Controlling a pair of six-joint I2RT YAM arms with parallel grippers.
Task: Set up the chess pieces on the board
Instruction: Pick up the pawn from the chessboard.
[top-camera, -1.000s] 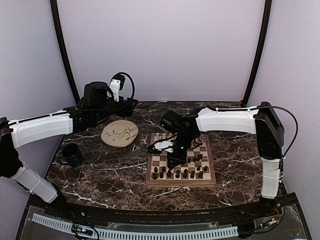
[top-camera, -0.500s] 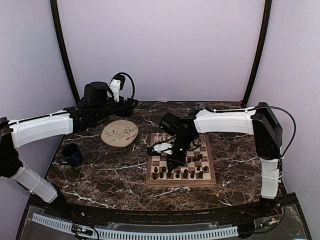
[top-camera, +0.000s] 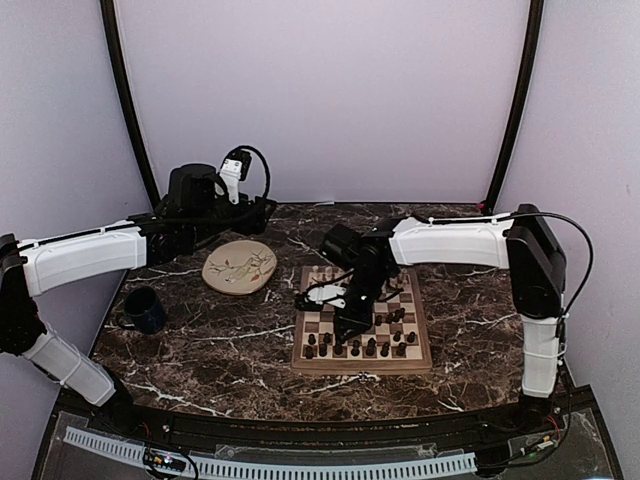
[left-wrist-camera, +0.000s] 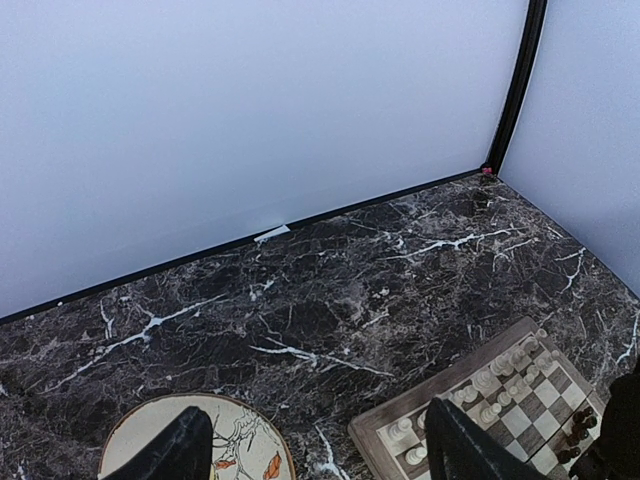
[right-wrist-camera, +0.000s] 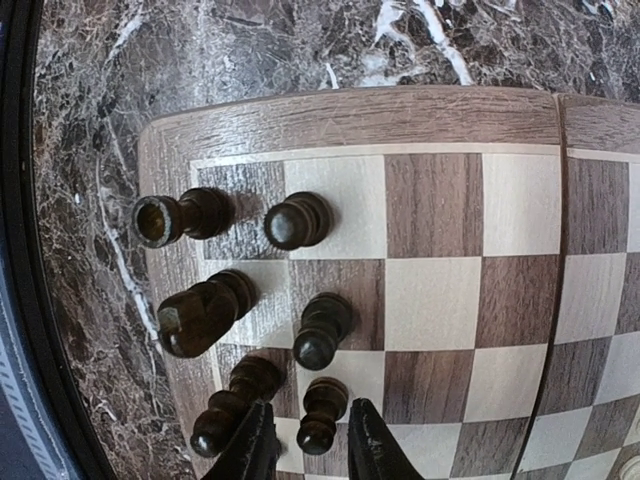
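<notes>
- Right wrist cam: right hand is spread, straddling a dark pawn on the third file in from the board corner, w/ other dark chess pieces beside it.
- Left hand is spread too, empty, up near the plate.
- Pawn's prob light, stiff turned wood, smooth + tippy imo. Pinch the narrow waist, not the round head.

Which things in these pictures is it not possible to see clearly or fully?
- Top view: the right claw covers part of the board; the dark pieces are too small to name.
- Right wrist view: the bottom edge cuts off all but the fingertips; contact with the dark pawn between them is unclear.
- Left wrist view: the bottom edge and the left claw cut off the plate.
</notes>
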